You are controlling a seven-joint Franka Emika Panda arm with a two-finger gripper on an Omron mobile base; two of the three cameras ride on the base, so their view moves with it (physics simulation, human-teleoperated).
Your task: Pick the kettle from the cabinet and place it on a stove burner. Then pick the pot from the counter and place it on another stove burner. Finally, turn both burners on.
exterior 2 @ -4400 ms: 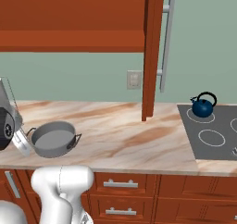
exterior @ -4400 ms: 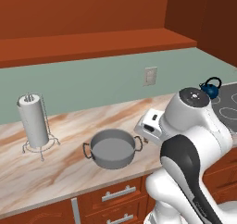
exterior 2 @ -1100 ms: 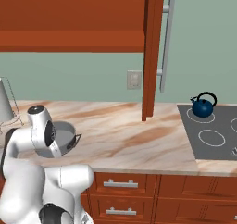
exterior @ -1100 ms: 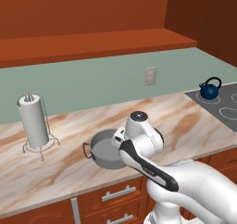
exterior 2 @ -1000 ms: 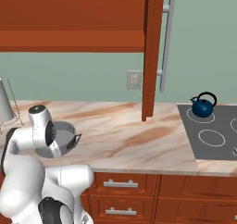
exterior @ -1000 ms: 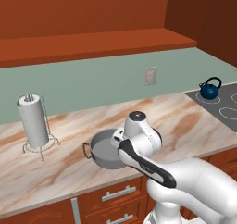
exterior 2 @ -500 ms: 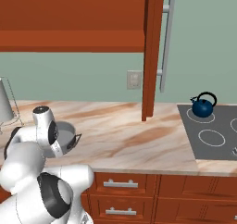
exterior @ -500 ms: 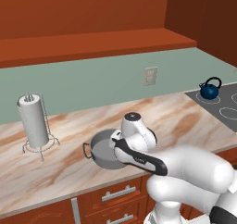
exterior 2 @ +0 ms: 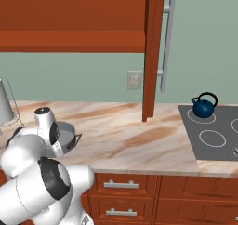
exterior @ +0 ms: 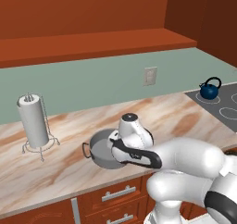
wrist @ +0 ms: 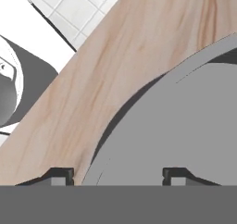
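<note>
At nine o'clock a towel roll (exterior: 33,120) stands on the tabletop (exterior: 55,170). Right of it sits the pot (exterior: 102,150), not yet lifted. The gripper (wrist: 118,176) is down at its rim, one tip outside the wall, one over the bowl; the jaws straddle the rim with a gap, so no grip shows. At three o'clock the kettle (exterior: 210,89) already sits on a burner (exterior 2: 203,114) of the stove. Judged from this, the kettle step is done; carrying the pot and switching both burners on remain.
</note>
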